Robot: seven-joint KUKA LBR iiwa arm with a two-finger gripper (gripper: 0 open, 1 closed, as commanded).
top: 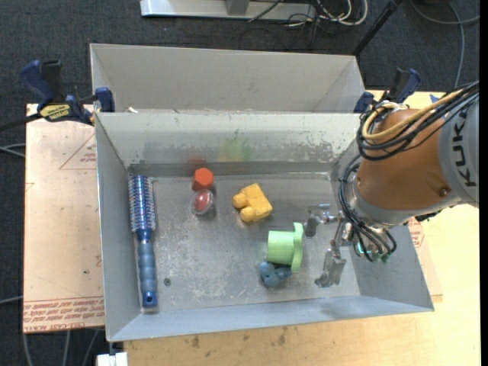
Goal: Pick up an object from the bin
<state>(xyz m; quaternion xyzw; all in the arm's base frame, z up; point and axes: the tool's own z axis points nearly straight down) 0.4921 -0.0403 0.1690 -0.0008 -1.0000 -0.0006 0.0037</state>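
Leftmost: blue hairbrush (142, 231) flat along the left wall of the bin (229, 132), well clear of the rest. Next over: small clear bottle with orange cap (203, 191), then yellow block (252, 203), both mid-floor, near but apart. Right of centre: green cup-like piece (286, 247) on its side, touching a small blue lump (273, 274) below it. Far right, just beside those: pincer (323, 245), low over the floor, spread wide, nothing between the fingers. Probable target by proximity: green piece, not yet straddled.

Risks:
- Straight descent from here: closing on bare floor.
- Sideways shift with fingers down: shoving green into blue.
- Rounded green body: likely to roll or squirt out on closing.
- Possible double pinch.
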